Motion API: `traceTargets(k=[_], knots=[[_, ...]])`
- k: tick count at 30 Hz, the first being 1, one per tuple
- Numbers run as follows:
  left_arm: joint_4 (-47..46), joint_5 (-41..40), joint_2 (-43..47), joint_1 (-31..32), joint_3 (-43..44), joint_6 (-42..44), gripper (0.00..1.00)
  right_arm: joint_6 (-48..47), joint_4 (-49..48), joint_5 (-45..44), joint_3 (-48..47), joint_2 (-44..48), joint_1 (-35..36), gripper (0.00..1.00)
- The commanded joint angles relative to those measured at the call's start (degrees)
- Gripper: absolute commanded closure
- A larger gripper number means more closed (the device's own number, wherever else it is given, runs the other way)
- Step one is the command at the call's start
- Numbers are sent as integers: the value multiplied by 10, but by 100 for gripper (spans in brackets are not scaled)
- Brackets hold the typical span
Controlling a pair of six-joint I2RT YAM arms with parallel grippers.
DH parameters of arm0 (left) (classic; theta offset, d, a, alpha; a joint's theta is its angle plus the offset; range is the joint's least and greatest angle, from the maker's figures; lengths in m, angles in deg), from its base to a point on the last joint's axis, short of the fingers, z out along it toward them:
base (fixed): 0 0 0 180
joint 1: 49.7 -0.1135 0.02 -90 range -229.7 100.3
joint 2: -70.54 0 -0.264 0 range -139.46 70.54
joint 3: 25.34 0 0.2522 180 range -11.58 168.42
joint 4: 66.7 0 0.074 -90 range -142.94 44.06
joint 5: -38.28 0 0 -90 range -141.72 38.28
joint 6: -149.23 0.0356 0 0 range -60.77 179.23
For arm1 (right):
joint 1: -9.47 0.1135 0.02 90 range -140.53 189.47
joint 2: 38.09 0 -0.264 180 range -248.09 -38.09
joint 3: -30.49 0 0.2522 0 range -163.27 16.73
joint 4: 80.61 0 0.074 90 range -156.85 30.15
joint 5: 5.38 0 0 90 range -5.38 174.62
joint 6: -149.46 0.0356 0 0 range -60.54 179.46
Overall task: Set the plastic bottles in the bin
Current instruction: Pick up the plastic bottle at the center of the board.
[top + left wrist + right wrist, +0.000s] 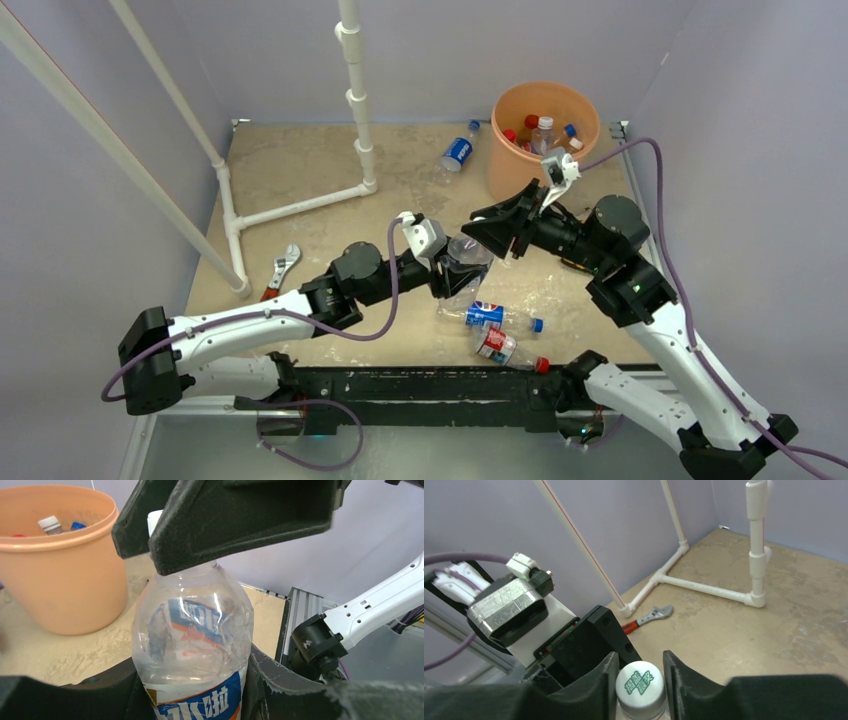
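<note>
My left gripper [452, 272] is shut on the body of a clear bottle [466, 262] with a blue and orange label, held upright above the table; the left wrist view shows it [192, 630] between my fingers. My right gripper [492, 236] is shut on its white cap [639, 682] from the side, one finger on each side. The orange bin [520, 172] stands at the back right with several bottles [543, 130] inside. Loose bottles lie on the table: a blue-labelled one [458, 152] left of the bin, another blue-labelled one [487, 314] and a red-labelled one [497, 345] near the front.
A red-handled wrench [281, 271] lies at the left, also in the right wrist view [649, 617]. A white pipe frame [300, 205] stands across the back left. Purple walls close in the table on three sides.
</note>
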Motion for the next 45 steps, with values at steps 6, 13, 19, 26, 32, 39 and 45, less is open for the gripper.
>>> traceTargets(k=[6,13,19,26,32,39,45], knots=[[-17,-14,27,3,-3,5,55,-3,-15,-39,4,11,1,100],[1,-110,121,3,-51,-11,3,-4,-1,-124,-48,8,1,100],[75,-163,252,3,-85,-16,1,-23,-27,-270,-116,-8,0,100],[147,-252,392,3,-120,-36,1,-65,-129,-459,-186,-57,1,100],[183,-276,414,3,-132,-56,1,-148,-241,-607,-243,-137,0,100],[244,-306,397,3,-117,-97,4,-278,-314,-707,-330,-243,-24,100],[253,-326,425,3,-145,-126,4,-259,-299,-715,-345,-305,-114,100]])
